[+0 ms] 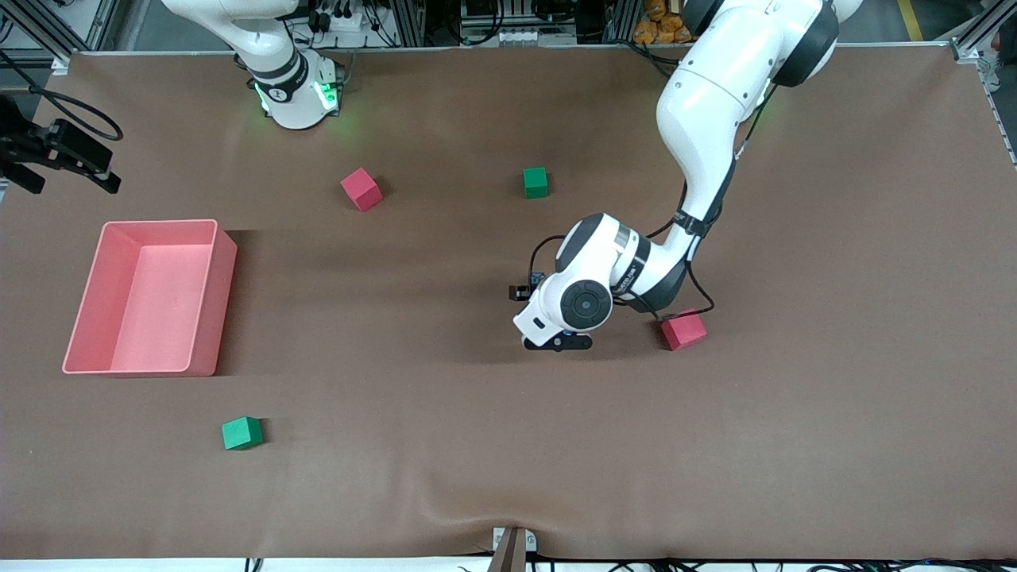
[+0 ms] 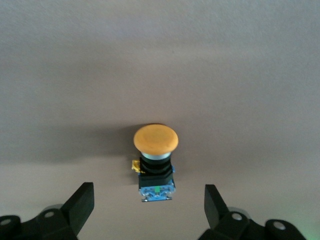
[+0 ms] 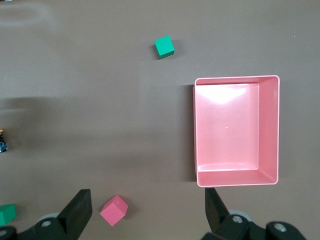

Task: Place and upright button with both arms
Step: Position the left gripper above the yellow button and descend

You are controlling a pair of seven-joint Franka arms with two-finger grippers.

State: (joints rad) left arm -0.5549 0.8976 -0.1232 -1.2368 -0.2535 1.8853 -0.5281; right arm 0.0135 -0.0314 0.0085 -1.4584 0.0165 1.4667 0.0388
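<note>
At mid-desk (image 1: 477,445) the button (image 2: 155,157) lies on its side between the left gripper's (image 2: 149,202) open fingers; red cube (image 1: 683,330) at three o'clock. Right gripper (image 3: 147,207) waits open above the pink bin (image 3: 236,131).

Robotics lab: aluminium framing (image 1: 413,20), cables (image 1: 349,20).

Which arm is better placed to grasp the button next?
Left. Its end effector is open, its fingers either side of the button lying on the table. The right end effector waits high by the pink bin.
</note>
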